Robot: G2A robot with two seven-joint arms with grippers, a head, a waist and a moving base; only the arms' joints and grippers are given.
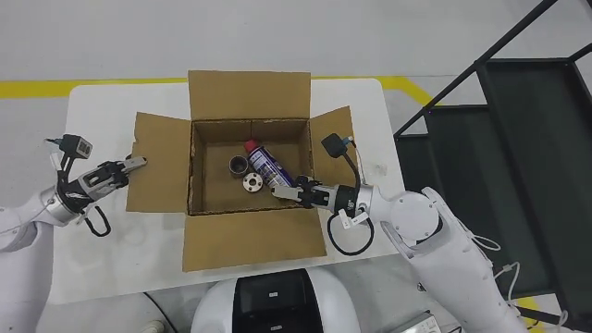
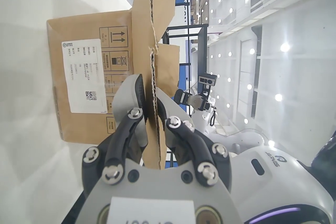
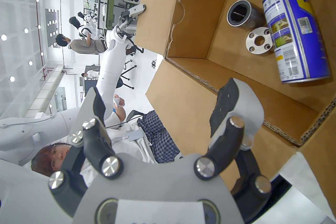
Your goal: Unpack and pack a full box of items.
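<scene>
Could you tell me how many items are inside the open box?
3: a spray can mid-floor, a metal cylinder beside its cap end, a white flange next to both; box walls may hide more.

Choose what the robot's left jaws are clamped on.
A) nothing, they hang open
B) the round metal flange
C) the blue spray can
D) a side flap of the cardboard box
D: the left wrist view shows the left jaws pressed shut on the corrugated edge of the side flap, while the spray can lies inside the cardboard box.
</scene>
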